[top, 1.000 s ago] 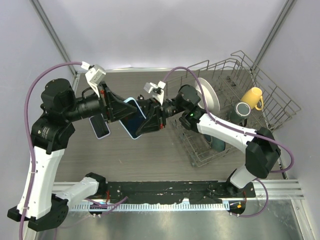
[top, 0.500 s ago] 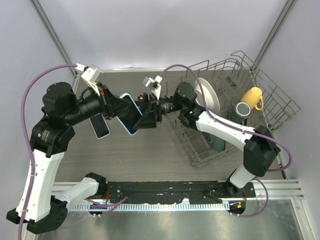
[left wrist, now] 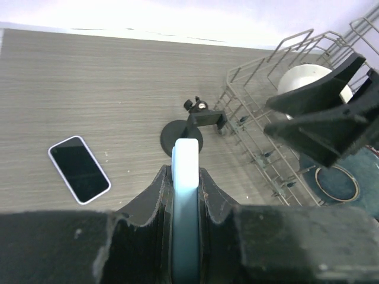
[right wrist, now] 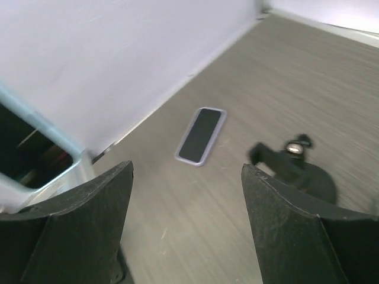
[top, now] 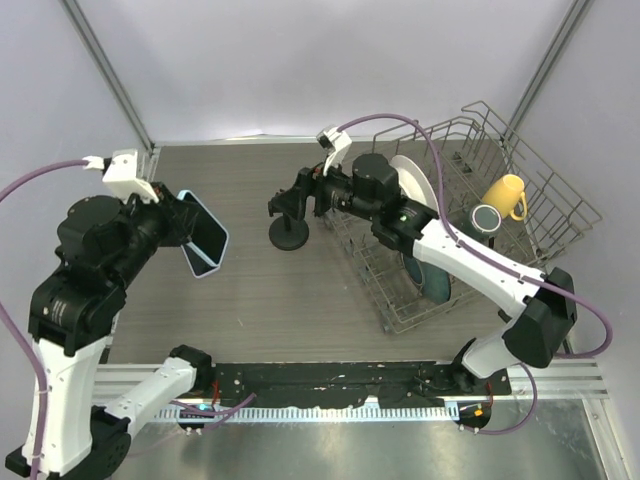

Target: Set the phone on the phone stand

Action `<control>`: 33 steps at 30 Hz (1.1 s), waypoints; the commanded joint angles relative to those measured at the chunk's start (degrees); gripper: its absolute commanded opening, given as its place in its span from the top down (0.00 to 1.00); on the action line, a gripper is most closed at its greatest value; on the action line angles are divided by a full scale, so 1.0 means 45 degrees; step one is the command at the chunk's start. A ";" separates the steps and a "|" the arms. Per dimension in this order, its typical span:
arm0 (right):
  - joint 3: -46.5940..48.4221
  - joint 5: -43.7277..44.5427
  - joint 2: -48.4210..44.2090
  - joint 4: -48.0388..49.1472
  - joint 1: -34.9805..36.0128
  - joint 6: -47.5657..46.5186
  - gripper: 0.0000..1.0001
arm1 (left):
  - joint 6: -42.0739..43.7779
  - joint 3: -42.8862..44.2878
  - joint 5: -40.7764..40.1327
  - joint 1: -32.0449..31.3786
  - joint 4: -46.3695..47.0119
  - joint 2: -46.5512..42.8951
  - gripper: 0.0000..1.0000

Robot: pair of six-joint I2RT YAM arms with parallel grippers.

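The phone [left wrist: 186,155], in its pale blue case, is pinched edge-on between the jaws of my left gripper [left wrist: 185,175]. Seen from the top, that gripper [top: 192,228] holds the phone [top: 208,232] tilted in the air at the left, well off the phone stand. The phone stand [top: 290,236] is black, with a round base, and stands mid-table; it shows as well in the left wrist view [left wrist: 181,136] and the right wrist view [right wrist: 303,173]. My right gripper [top: 284,206] hovers open just above the stand, and nothing lies between its jaws [right wrist: 186,173].
A second phone [right wrist: 201,135] with a pale lilac-white rim lies flat on the table [top: 300,300], left of the stand [left wrist: 79,169]. At the right stands a wire dish rack [top: 540,180] with a white plate [top: 418,192], a yellow mug [top: 505,195] and a teal bowl [top: 432,278].
Both grippers held the phone at mid-table. The right one has opened, let go and drawn back over the stand. The left arm has carried the phone away to the left.
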 commanded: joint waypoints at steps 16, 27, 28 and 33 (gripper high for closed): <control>0.1172 0.8896 0.3041 -0.1713 0.1286 0.0162 0.46 | -0.0086 -0.0525 0.0175 -0.0022 0.0440 -0.0315 1.00; 0.1387 0.9366 0.3706 -0.1771 0.1384 -0.0150 0.58 | -0.0163 -0.0837 0.0976 -0.0003 0.0732 -0.0432 1.00; 0.1368 0.9386 0.3706 -0.1752 0.1404 -0.0131 0.58 | -0.0164 -0.0837 0.1016 -0.0003 0.0752 -0.0412 1.00; 0.1309 0.9483 0.3823 -0.1537 0.1404 -0.0326 0.58 | -0.0202 -0.0857 0.1230 -0.0022 0.0830 -0.0412 1.00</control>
